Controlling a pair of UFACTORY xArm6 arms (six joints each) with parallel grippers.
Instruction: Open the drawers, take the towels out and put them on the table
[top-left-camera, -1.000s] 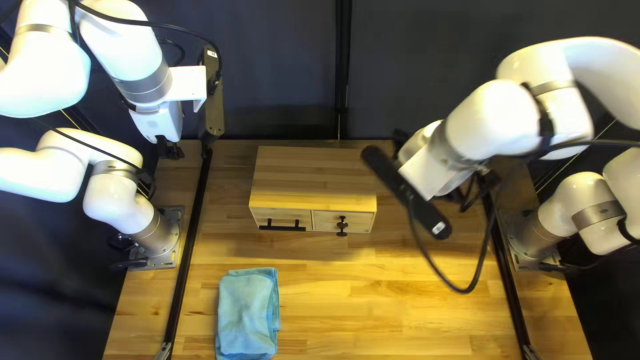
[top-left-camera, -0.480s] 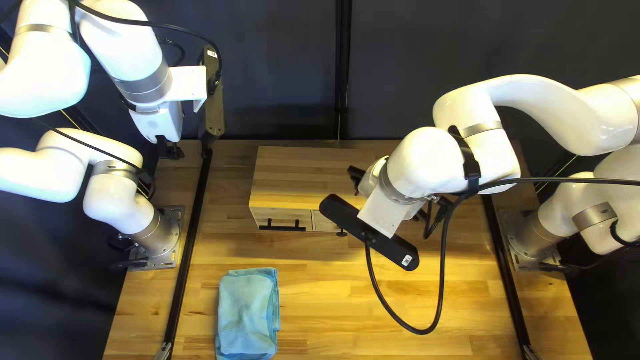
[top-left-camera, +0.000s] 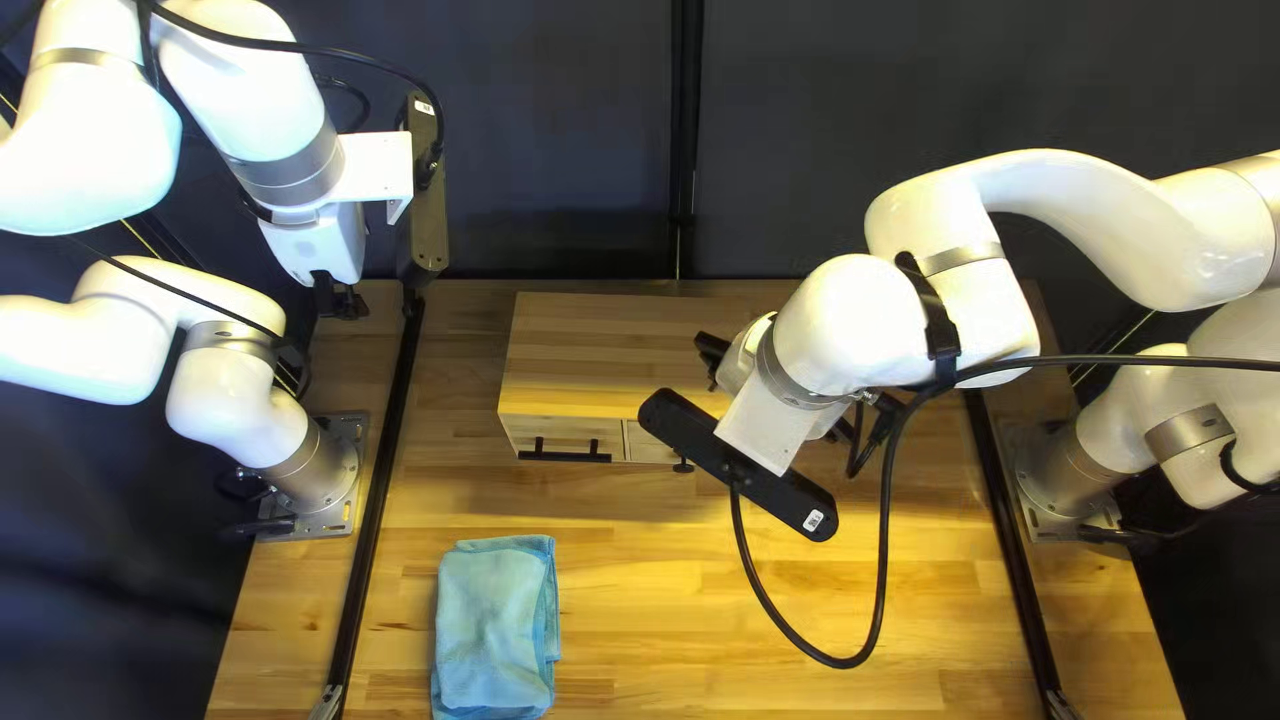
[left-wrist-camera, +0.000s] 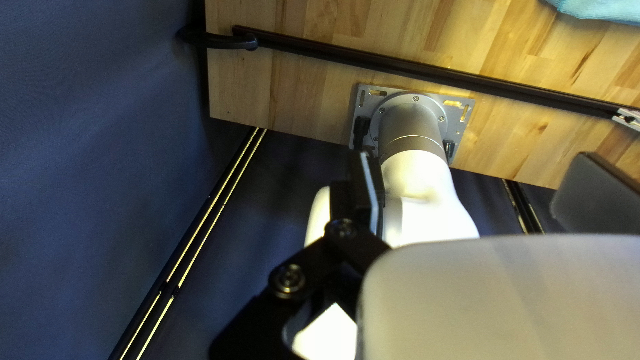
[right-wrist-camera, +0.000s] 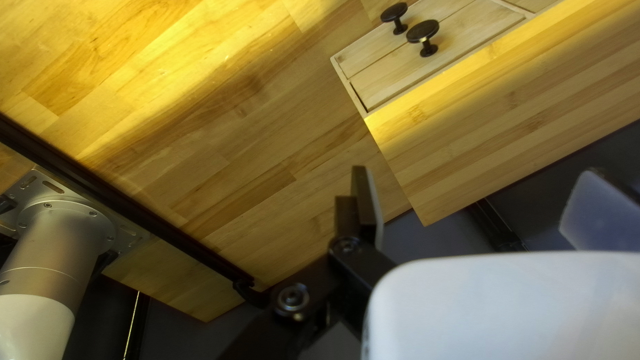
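A small wooden drawer chest (top-left-camera: pixel 625 365) stands mid-table with its drawers shut: a black bar handle (top-left-camera: pixel 565 453) on the left, black knobs (top-left-camera: pixel 684 465) on the right. A folded light-blue towel (top-left-camera: pixel 495 625) lies on the table near the front edge. My right gripper (top-left-camera: pixel 712 352) hangs open above the chest's right end, mostly hidden under its wrist. In the right wrist view both fingers show, with the chest (right-wrist-camera: pixel 500 115) and two knobs (right-wrist-camera: pixel 422 31) ahead of them and nothing held. My left gripper (top-left-camera: pixel 335 295) is raised at the far left, open and empty.
A black cable (top-left-camera: pixel 800 620) loops from the right wrist down onto the table (top-left-camera: pixel 650 590) in front of the chest. Black rails (top-left-camera: pixel 375 480) run along both sides. The left wrist view looks down on the left arm's base (left-wrist-camera: pixel 410 125) and a towel corner (left-wrist-camera: pixel 595 7).
My right arm swung down and leftward from beside the chest to over its right end, then held still for the last half second. The left arm and the towel have not moved.
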